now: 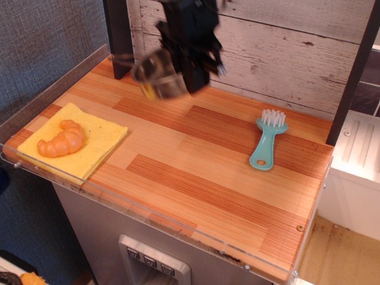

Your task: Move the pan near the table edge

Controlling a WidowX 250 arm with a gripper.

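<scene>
So the pan [159, 76] is off the counter [196, 172], held in the air at the back left, with the black tool [191, 77] clamped on what looks like its right rim; motion blur smears both, so the exact grip is hard to read, though the pan hangs there with nothing else under it. Its thin wire handle points left toward the dark post [119, 35]. The pan appears tilted, its open side facing partly toward the camera.

As a judgement, the pick-up is done and the carry is under way; what is left is the travel to the table edge [148, 217], the lowering, and the release. The pan is well apart from that front edge with its clear strip.

Room for the move looks good. The broad middle of the counter between the pan and the front edge is bare wood. A yellow cloth [74, 139] with a croissant [60, 139] on it lies at the front left, close to the strip, and a teal brush [266, 139] lies toward the right, near the back. A straight path forward passes between them. The clear strip stands a little above the surface, so the pan should come down just behind it, not on it.
</scene>
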